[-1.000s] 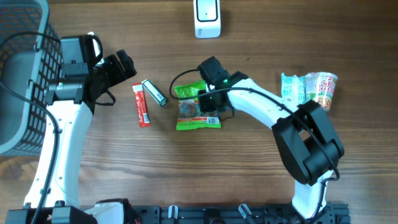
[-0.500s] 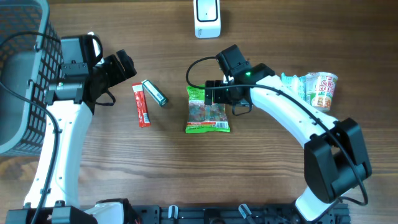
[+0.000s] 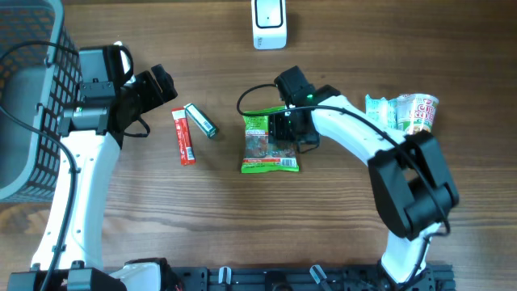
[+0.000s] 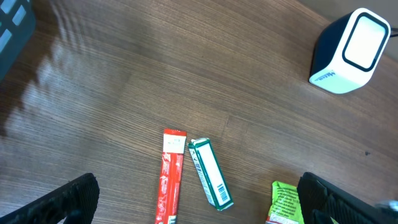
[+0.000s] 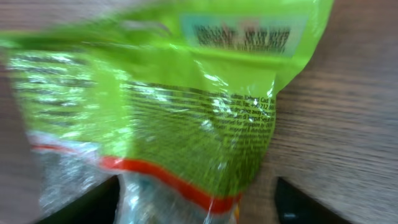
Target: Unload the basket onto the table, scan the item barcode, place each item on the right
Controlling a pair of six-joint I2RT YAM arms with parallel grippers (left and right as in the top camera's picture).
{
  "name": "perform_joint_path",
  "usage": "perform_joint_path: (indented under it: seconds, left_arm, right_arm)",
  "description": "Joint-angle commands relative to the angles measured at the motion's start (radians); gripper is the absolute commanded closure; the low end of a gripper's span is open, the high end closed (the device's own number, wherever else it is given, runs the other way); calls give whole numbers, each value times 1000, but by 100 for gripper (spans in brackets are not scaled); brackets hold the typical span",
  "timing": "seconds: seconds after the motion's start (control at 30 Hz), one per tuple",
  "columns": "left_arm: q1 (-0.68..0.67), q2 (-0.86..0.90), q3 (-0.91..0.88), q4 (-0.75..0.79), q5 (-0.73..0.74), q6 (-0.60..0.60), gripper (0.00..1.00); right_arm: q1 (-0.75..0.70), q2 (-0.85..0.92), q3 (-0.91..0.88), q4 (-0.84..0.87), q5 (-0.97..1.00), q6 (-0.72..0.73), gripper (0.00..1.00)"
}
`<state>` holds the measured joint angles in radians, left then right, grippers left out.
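Now right gripper (image 3: 285,128) is coming back over top end of green snack bag (image 3: 270,149), jaws apart, straddling it, not visibly clamping. Bag, just dragged and turned, is lying flat mid-table, well apart from scanner (image 3: 269,23); regrasp probably starting.

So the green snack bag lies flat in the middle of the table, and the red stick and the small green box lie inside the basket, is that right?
Not quite: the red stick and the small green box lie on the bare table, outside the basket, as the overhead view shows. The green snack bag does lie flat in the middle of the table.
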<state>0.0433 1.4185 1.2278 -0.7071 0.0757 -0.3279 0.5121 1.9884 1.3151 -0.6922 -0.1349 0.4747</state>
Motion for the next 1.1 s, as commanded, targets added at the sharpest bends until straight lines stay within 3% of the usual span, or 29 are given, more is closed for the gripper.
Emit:
perform_joint_path:
  seconds: [0.0,0.07,0.13,0.2,0.37,0.57,0.77,1.07]
  left_arm:
    - [4,3,3,3,-6,6,0]
    - [4,3,3,3,-6,6,0]
    - [4,3,3,3,-6,6,0]
    - [4,3,3,3,-6,6,0]
    - [4,3,3,3,-6,6,0]
    - [4,3,3,3,-6,6,0]
    - [4,3,3,3,-6,6,0]
    - [4,3,3,3,-6,6,0]
  right_arm:
    - [-1,46,0,3,-18,-3,29]
    - [-1,74,0,17,-13,-3,29]
    - [-1,89,0,24,-13,-4,38]
    - [-3,88,0,27,-21,-11,94]
    - [-37,4,1,14,-29,-29,96]
    - [-157,-152,1,-16,-277,-26,96]
    - [-198,-159,-11,-60,-332,46,96]
    - [-204,-160,-16,-45,-479,-30,96]
